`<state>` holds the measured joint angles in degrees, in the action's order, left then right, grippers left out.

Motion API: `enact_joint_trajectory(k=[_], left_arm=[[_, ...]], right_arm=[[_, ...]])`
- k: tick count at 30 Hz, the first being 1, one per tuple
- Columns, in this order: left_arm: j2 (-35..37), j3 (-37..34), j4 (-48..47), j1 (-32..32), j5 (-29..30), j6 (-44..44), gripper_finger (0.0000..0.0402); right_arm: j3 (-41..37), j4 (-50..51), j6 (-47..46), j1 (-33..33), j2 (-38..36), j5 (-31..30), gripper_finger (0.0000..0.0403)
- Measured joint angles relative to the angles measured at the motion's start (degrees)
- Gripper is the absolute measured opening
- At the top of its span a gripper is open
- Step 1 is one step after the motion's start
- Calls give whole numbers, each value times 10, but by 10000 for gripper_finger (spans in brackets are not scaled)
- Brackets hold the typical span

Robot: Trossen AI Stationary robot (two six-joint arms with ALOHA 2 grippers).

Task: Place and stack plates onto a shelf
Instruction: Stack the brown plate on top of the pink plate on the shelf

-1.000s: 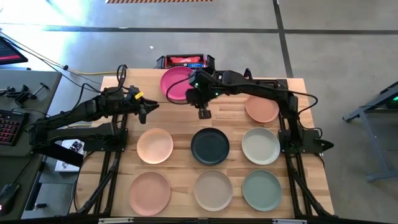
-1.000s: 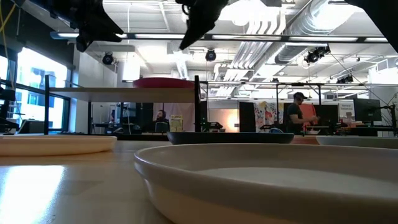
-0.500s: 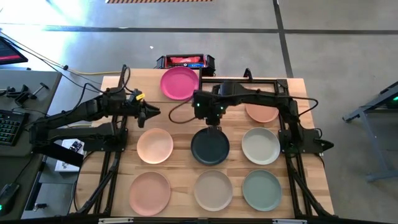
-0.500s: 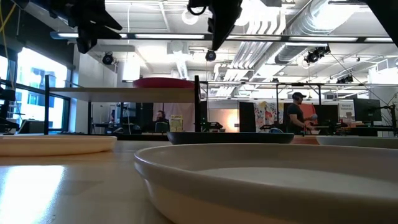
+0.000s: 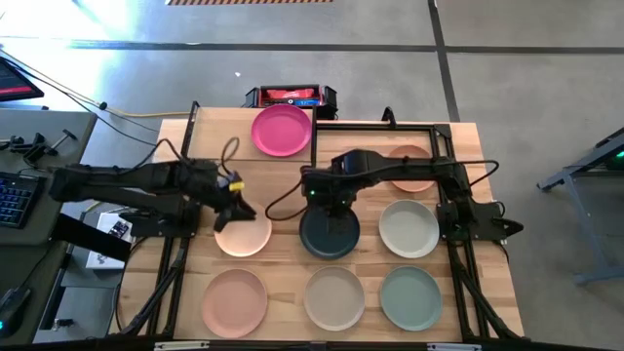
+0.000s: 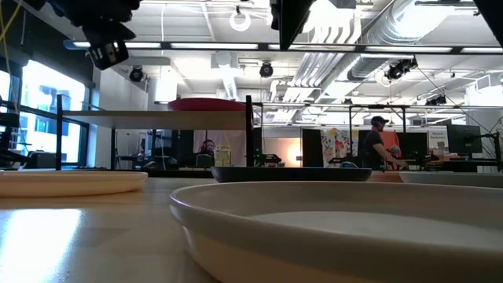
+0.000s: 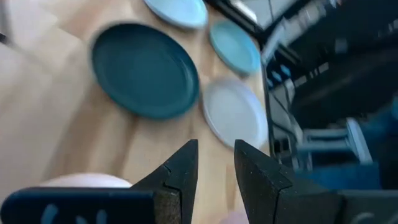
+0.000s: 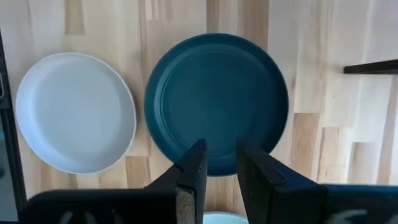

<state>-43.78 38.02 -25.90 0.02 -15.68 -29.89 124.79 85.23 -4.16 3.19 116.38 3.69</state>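
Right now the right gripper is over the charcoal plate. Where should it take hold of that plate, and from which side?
Grip the rim, coming straight down. The charcoal plate lies flat on the tabletop, shallow, apart from the off-white plate, so only its thin raised edge offers a pinch. The right gripper hangs above the rim's edge, fingers narrowly apart. One finger inside the rim and one outside looks best.

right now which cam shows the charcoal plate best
The right wrist view: the charcoal plate sits mid-picture, seen from above, most of its rim visible. The high view shows it small, partly covered by the right gripper. The left wrist view shows it blurred and slanted; the low view only its edge.
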Motion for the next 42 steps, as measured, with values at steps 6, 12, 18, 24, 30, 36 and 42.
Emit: enact_joint_trajectory(k=[6,12,18,24,30,36,42], left_arm=[[-39,0,-1,-81,9,1,92],[-90,0,0,-157,10,-27,92],[-148,0,0,-230,23,-73,92],[-203,0,1,-284,61,-94,92],[-251,0,1,-319,88,-110,92],[-293,0,1,-335,114,-110,92],[-326,0,1,-335,120,-110,92]], right_arm=[[0,16,-12,26,1,-6,64],[0,45,-10,62,1,-6,64],[0,47,-10,104,1,-16,64],[0,45,-23,133,1,-50,64],[0,29,-34,146,1,-50,64],[0,18,-35,152,1,-50,64],[0,17,-39,152,1,-50,64]])
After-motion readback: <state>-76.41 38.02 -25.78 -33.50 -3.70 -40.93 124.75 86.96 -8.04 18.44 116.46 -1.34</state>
